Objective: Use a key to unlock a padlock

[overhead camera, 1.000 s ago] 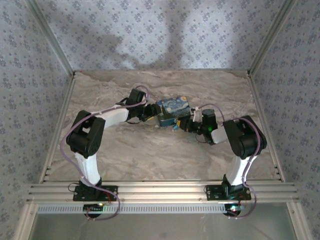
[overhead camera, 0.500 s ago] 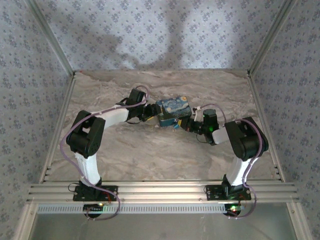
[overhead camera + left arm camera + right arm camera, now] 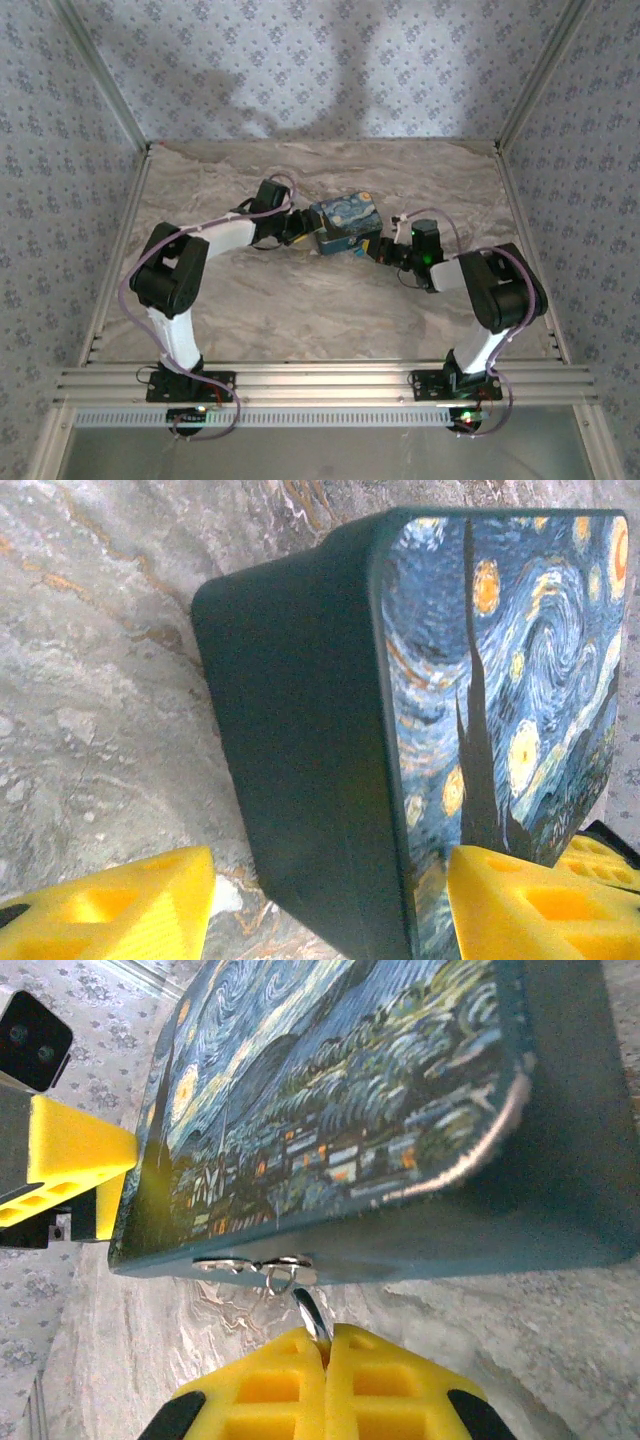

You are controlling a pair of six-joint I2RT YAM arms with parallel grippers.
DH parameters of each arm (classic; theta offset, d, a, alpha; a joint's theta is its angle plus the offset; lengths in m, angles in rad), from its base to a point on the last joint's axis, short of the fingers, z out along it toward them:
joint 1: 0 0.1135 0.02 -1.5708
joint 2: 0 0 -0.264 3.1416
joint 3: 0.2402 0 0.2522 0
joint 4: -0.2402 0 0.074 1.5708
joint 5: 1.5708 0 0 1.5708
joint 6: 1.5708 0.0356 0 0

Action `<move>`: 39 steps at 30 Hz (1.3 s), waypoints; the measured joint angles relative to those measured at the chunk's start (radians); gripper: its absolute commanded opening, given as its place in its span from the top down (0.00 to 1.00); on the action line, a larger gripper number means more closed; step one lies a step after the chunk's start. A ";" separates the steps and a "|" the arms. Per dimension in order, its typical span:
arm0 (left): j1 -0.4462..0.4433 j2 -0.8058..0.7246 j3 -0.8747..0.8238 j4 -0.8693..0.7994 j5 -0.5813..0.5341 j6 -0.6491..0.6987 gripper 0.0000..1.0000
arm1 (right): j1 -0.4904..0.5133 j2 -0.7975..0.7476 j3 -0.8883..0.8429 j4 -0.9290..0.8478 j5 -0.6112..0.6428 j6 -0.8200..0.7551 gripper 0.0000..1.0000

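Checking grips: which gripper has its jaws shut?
The right gripper, jaws pinched on a thin silvery piece, likely the padlock's shackle; the left gripper straddles the tin, jaws apart.

Marbled tabletop (image 3: 300, 310), floral-papered walls (image 3: 300, 60), aluminium frame (image 3: 320, 382).

A blue tin (image 3: 346, 222) painted with a starry night lies flat near the middle of the marbled tabletop (image 3: 300, 310), with floral-papered walls (image 3: 300, 60) on three sides.

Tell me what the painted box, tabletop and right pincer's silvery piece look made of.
Blue rectangular starry-night box: likely tin, glossy printed lid, matte dark sides. Veined beige tabletop: marble look, maybe laminate. Thin silvery piece in right pincer: bare metal, glinting.
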 measured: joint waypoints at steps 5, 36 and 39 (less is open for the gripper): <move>0.002 -0.069 -0.014 -0.026 -0.019 0.010 0.34 | -0.002 -0.113 -0.022 -0.096 0.024 -0.039 0.95; 0.104 -0.980 -0.438 -0.042 -0.584 0.169 0.02 | 0.348 -0.564 0.123 -1.226 0.156 -0.198 0.94; 0.105 -0.980 -0.439 -0.044 -0.587 0.169 0.02 | 0.352 -0.546 0.106 -1.246 0.154 -0.190 0.94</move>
